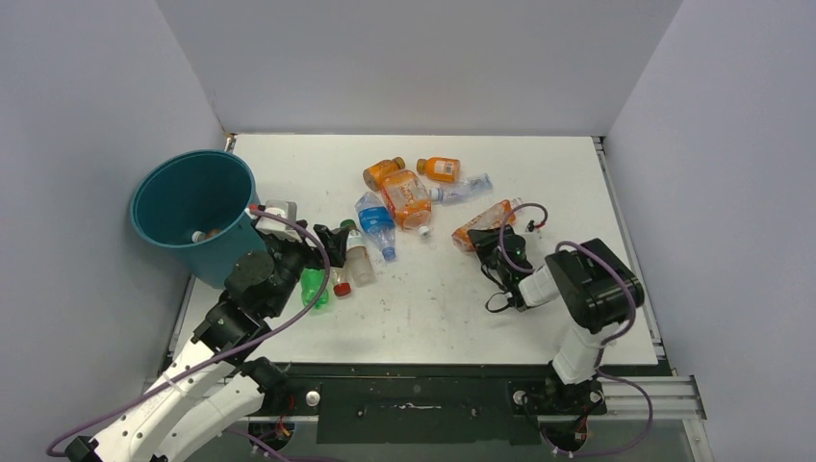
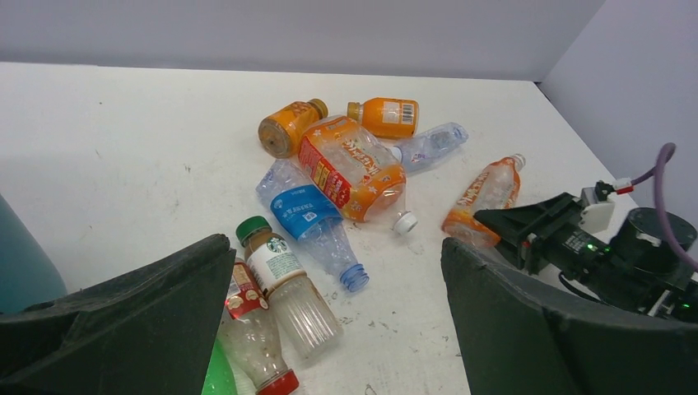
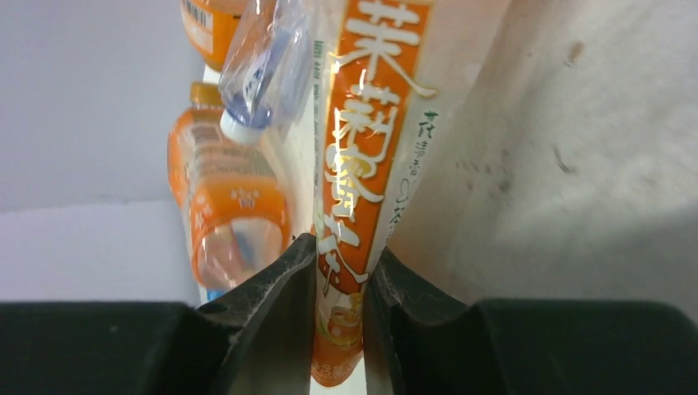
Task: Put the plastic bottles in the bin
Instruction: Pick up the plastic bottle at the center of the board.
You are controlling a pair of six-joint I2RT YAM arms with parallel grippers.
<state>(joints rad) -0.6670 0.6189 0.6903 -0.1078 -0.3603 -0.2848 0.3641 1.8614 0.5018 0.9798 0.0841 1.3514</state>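
Observation:
The teal bin (image 1: pixel 192 207) stands at the far left, with a few bottles inside. Several plastic bottles lie mid-table: two orange ones (image 1: pixel 383 171) (image 1: pixel 438 168), a big orange-labelled one (image 1: pixel 407 197), a clear one (image 1: pixel 462 189) and a blue-labelled one (image 1: pixel 375 221). My right gripper (image 1: pixel 496 241) (image 3: pixel 339 263) is shut on a flattened orange-labelled bottle (image 3: pixel 362 140) (image 1: pixel 481 223) lying on the table. My left gripper (image 1: pixel 332 241) (image 2: pixel 337 247) is open and empty. It hovers beside a green-capped bottle (image 2: pixel 280 271), a red-capped bottle (image 2: pixel 251 329) and a green bottle (image 2: pixel 218 374).
Grey walls enclose the white table (image 1: pixel 539 183) at the back and on both sides. The bin sits over the table's left edge, next to the left arm. A purple cable (image 1: pixel 524 217) loops over the right wrist.

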